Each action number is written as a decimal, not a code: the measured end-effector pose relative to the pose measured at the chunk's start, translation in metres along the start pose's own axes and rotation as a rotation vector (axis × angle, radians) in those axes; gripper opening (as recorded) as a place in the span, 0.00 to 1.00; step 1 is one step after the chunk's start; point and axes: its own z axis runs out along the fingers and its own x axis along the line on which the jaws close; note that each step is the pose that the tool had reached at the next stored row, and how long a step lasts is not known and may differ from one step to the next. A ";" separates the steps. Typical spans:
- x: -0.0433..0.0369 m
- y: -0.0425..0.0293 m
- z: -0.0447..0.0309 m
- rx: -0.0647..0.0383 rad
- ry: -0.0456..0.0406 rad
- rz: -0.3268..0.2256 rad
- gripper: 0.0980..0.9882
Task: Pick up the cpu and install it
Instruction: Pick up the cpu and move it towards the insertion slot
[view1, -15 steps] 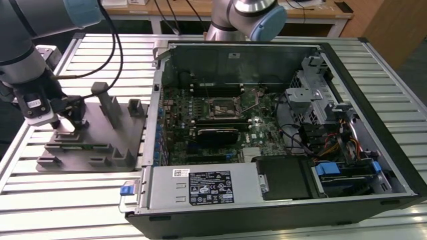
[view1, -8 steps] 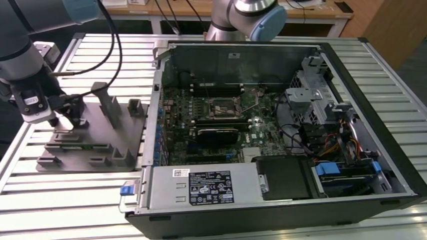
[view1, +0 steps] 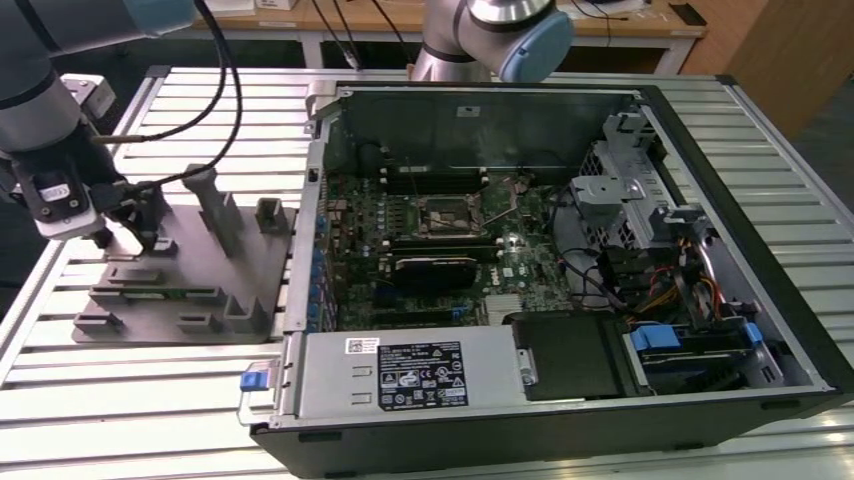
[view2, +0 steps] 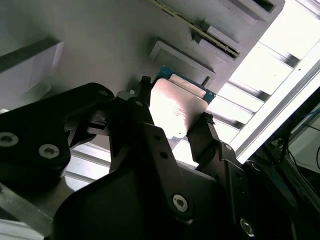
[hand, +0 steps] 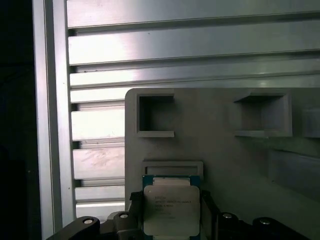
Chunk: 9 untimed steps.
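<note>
Gripper (view2: 174, 102) jaws are pinched on the cpu (hand: 171, 212), one finger each side; shiny silver top, blue-green rim, held above the grey fixture plate (view1: 174, 300) at 9 o'clock from the PC case (view1: 467, 120)

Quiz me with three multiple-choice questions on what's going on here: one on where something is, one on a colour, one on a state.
1. Where is the cpu?
A) in the motherboard socket
B) between the fingers of the claw, over the grey fixture plate
C) on the floor

2. What colour is the cpu's top?
A) silver
B) red
C) black

3. How is the computer case?
A) closed
B) upside down
C) open, motherboard showing

Answers:
1 B: both wrist views show the fingers against two of its sides.
2 A: its metal top shines silver.
3 C: the exterior view looks straight in at the boards.
</note>
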 end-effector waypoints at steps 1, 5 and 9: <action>0.0000 0.0000 -0.0014 0.000 0.0000 0.000 0.50; 0.0002 0.0002 -0.0066 0.000 0.0000 0.000 0.50; 0.0003 0.0004 -0.0117 0.000 0.0000 0.000 0.50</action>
